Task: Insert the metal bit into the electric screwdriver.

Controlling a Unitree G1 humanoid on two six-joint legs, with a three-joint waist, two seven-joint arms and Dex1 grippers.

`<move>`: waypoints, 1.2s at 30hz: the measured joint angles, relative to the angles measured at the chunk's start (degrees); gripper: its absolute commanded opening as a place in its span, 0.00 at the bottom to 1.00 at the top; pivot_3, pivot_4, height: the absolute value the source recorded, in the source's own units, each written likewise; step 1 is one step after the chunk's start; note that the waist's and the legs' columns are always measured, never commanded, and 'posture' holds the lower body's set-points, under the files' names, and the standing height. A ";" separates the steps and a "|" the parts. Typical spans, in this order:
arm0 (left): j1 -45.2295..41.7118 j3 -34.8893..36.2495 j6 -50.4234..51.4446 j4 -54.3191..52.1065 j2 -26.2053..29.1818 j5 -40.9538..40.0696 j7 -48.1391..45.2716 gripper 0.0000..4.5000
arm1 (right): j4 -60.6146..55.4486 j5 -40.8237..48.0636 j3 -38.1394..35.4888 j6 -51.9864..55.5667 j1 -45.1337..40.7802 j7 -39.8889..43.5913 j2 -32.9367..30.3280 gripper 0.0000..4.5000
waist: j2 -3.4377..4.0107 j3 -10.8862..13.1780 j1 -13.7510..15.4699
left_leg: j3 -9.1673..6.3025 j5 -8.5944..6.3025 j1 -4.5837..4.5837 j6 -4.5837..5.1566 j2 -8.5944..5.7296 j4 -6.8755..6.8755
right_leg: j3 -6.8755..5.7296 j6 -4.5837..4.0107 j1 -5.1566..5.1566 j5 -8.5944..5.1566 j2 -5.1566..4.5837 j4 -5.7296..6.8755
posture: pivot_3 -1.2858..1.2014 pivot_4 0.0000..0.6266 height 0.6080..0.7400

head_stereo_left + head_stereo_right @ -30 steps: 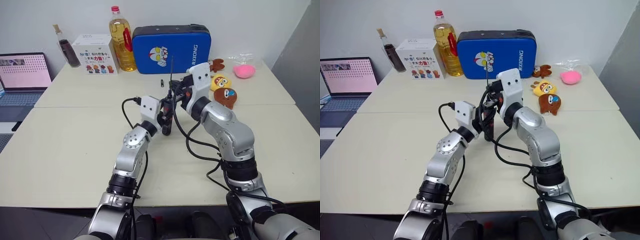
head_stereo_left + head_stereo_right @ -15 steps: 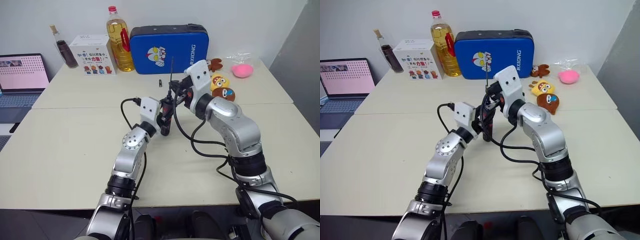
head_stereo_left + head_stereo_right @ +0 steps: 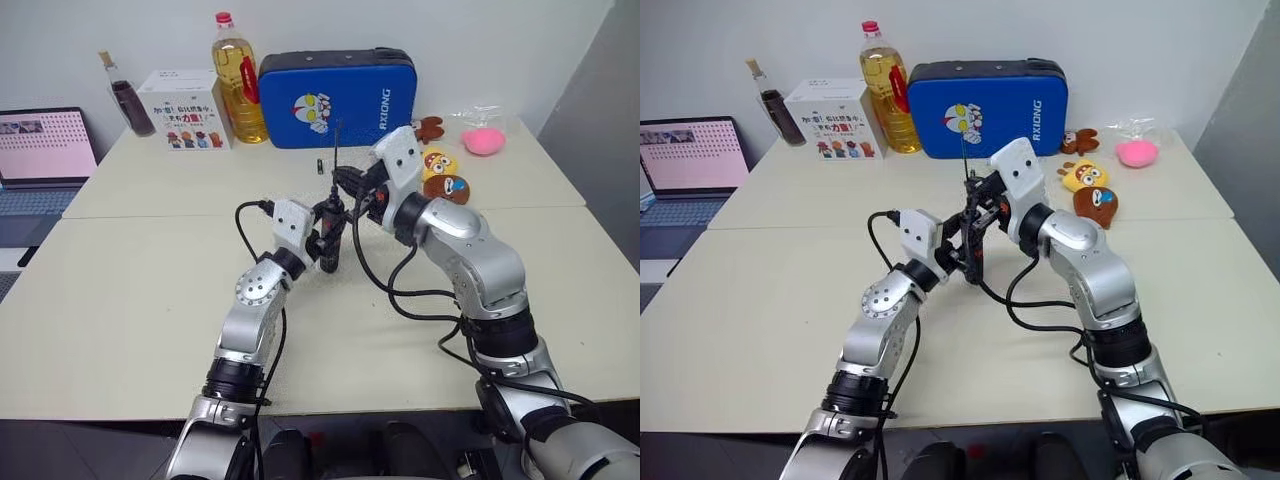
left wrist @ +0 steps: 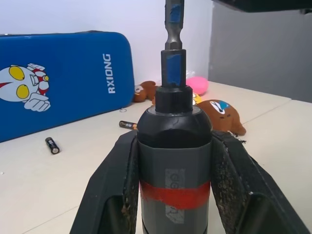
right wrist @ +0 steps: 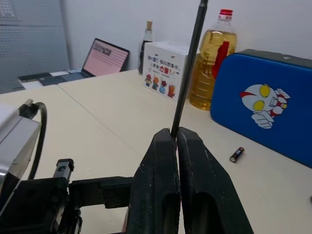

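The left gripper (image 4: 173, 195) clamps the electric screwdriver (image 4: 174, 161) upright. Directly above its collar, the right gripper (image 5: 176, 141) pinches the metal bit (image 5: 187, 73) — long axis vertical, lower end apparently meeting the socket — so a straight downward push looks needed.

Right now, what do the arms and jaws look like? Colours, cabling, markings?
Both arms are silver-grey metal with black joint rings and a white boxy wrist module each. Loose black cables loop along them. The left gripper and the right gripper have thick matte black fingers, the left ones scuffed inside. No markings visible.
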 measured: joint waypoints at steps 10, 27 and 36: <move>-1.67 -0.44 0.18 1.51 0.04 2.19 2.21 0.37 | 2.25 -0.76 -0.96 -1.58 -0.23 -2.38 1.23 0.01 | -0.02 0.02 0.02 | -0.10 0.00 0.01 0.00 0.01 -0.05 | 0.04 0.01 0.08 0.00 -0.01 -0.17 | 0.52 0.24 1.00; -2.80 -2.14 2.73 1.44 -4.43 7.78 12.89 0.37 | 2.20 -2.49 -3.88 4.57 -1.63 -17.34 10.44 0.01 | -0.01 0.02 -0.32 | -0.05 0.01 0.14 -0.02 0.09 -0.56 | 0.11 0.00 -0.06 0.00 0.05 -0.25 | 0.52 0.24 1.00; -3.04 -1.95 2.67 1.10 -3.78 7.22 11.64 0.37 | 2.72 -0.44 -3.34 8.11 0.63 -13.59 9.30 0.31 | -0.06 0.21 -0.31 | 0.03 0.02 -0.06 -0.03 0.08 -0.58 | 0.17 -0.07 -0.30 0.05 0.05 -0.22 | 0.52 0.24 1.00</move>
